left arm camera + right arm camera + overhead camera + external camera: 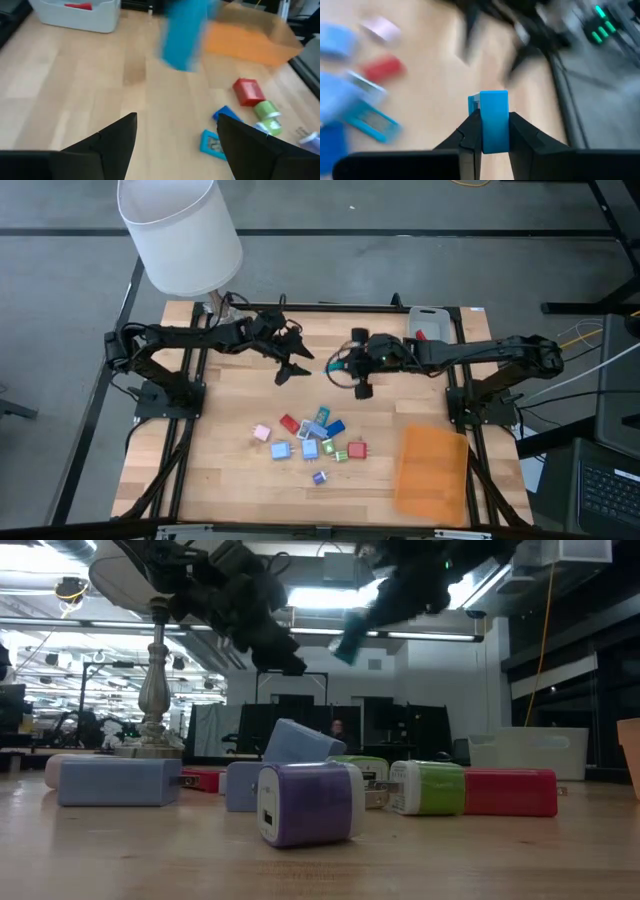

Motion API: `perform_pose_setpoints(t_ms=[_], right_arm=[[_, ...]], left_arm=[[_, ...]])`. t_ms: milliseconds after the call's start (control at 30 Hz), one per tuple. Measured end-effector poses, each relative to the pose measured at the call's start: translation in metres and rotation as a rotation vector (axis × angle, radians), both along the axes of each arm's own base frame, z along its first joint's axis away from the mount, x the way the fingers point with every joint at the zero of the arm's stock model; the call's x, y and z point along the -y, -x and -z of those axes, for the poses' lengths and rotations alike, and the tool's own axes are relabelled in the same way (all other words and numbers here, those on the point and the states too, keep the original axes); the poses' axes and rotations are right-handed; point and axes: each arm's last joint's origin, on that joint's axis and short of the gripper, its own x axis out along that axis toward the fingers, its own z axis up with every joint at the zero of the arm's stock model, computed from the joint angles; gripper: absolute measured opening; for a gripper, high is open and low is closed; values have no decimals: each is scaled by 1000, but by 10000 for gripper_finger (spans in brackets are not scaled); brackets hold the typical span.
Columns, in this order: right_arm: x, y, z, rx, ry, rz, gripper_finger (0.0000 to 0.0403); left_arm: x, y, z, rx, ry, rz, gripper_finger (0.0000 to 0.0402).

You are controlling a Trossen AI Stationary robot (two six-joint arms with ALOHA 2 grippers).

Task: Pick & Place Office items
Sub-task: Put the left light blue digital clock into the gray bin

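A wooden table point(230, 470) carries one white lamp point(180, 230) at its far left corner, one grey tray point(432, 322) at the far right with a red piece inside, one open orange box point(432, 470) at the near right, and a loose cluster of about ten office items point(312, 442) near the middle: counting roughly, one pink, two red, two green, one purple and about four in blue shades. The right gripper point(495, 131) hangs above the table's centre with its jaws pinching one bright blue block point(494, 117). The left gripper point(297, 367), just beside it, has its fingers spread with nothing between them.
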Motion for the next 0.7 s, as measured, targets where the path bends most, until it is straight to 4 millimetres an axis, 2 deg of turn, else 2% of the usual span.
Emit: perform_pose_setpoints(t_ms=[133,267,433,567,700], right_arm=[[32,14,8,-110,20,276,64],[72,36,14,-197,56,634,65],[115,66,28,-223,-34,936,62],[134,92,50,-248,-53,1144,62],[135,113,76,-286,-70,1283,62]], left_arm=[[-3,1,1,-10,-73,-29,264],[-4,1,1,-10,-97,-29,264],[-3,0,1,-19,-115,-53,264],[-1,0,1,-18,-118,-42,264],[1,-1,1,-16,-124,-30,264]])
